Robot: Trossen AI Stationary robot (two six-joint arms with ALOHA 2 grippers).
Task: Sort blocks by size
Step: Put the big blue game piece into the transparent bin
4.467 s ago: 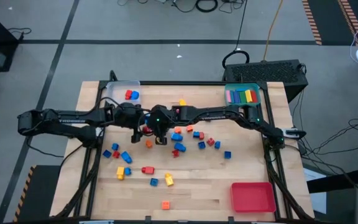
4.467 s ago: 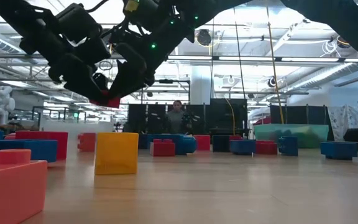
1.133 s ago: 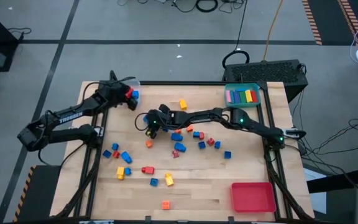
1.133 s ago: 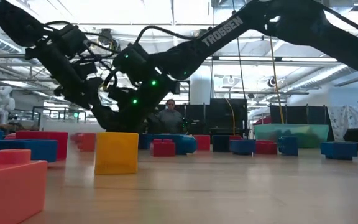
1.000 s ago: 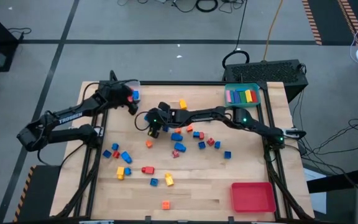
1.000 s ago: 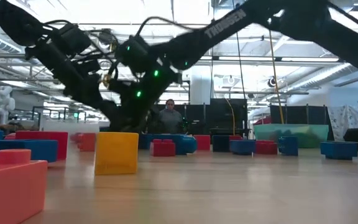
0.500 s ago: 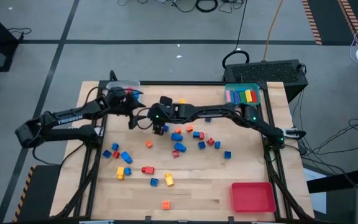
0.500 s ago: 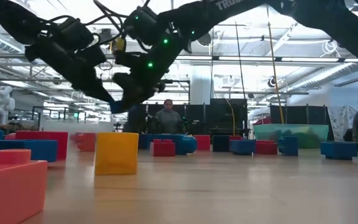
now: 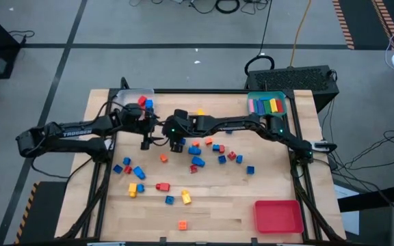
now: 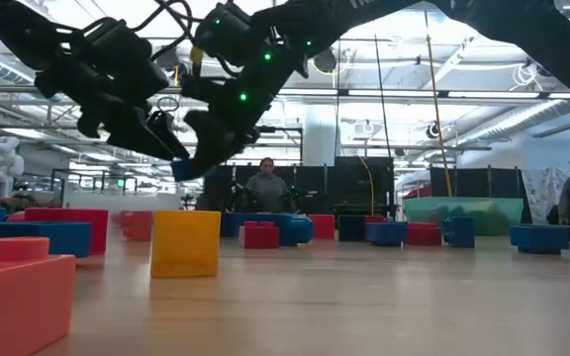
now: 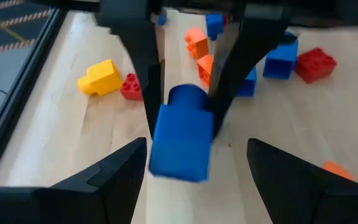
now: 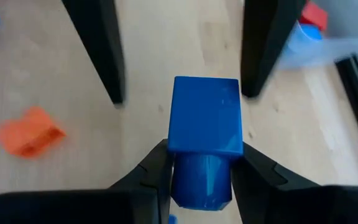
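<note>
While the right gripper point(image 12: 201, 180) pinches a blue block point(image 12: 204, 118) in mid-air above the table's back-left area, the left gripper point(image 9: 147, 139) faces it, fingers spread wide and empty. If the right one lets go before those fingers close, the block likely drops among the loose blocks point(image 9: 214, 154); a skewed approach could knock it askew.

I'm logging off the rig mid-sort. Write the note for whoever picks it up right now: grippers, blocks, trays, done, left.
Right gripper: shut on a blue block, held above the table's middle.
Left gripper: open, fingers either side of that same blue block, not closed on it; looks like a handover between the arms.
Clear tray, far left corner: a red and a blue block inside.
Teal tray, far right: a row of coloured long bars.
Red tray, near right: nothing visible inside.
Left to do: about twenty loose blocks lie scattered across the table.
</note>
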